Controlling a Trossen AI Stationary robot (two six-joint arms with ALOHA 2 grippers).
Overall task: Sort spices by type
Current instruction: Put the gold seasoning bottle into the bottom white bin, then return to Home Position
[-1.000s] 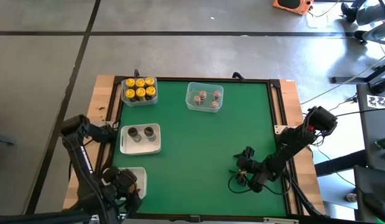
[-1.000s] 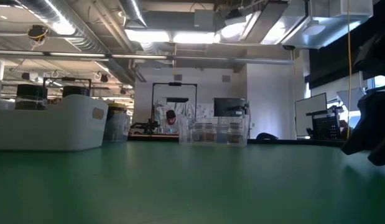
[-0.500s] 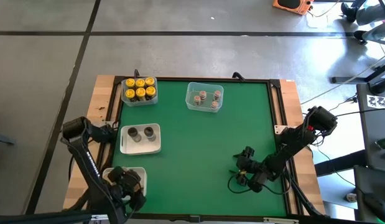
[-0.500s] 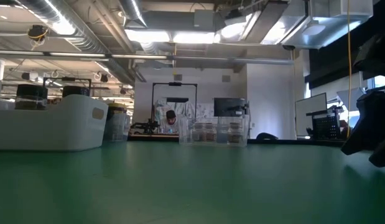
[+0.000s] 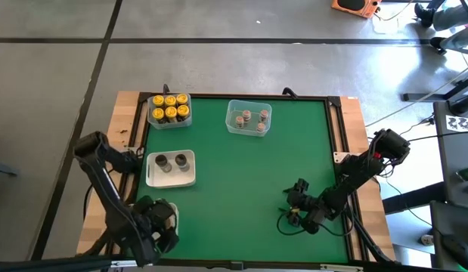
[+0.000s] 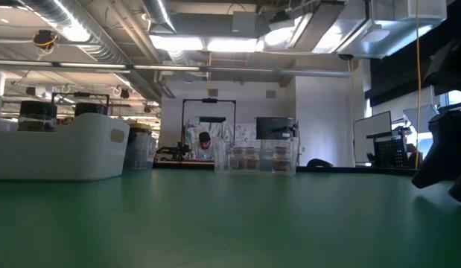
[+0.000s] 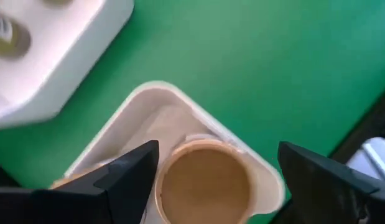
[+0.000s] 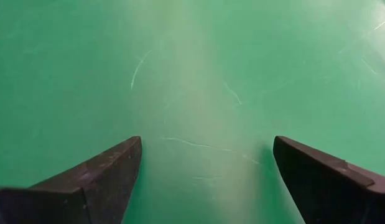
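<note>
- The small round tan-lidded spice jar point(image 7: 203, 182) stands upright in the white rounded plastic tray point(image 7: 265, 180) at the table's near left corner. It sits between the fingers of the left gripper point(image 7: 218, 180), whose jaws are spread and not touching it.
- Such a jar is probably light and rigid, with a smooth lid. I would grip it across the lid's sides, which may be slippery.
- The yellow-lidded jars point(image 5: 170, 106) fill a clear tub at the far left corner. The grey-pink-lidded jars point(image 5: 248, 119) sit in a clear tub point(image 5: 232, 107) by the far edge. Two dark-lidded jars point(image 5: 172, 162) stand in a white rectangular tray point(image 5: 187, 180) along the left edge.
- The right gripper point(image 8: 202, 177) waits with its jaws spread over the bare, faintly scratched green mat point(image 5: 249, 181) near the near right corner.
</note>
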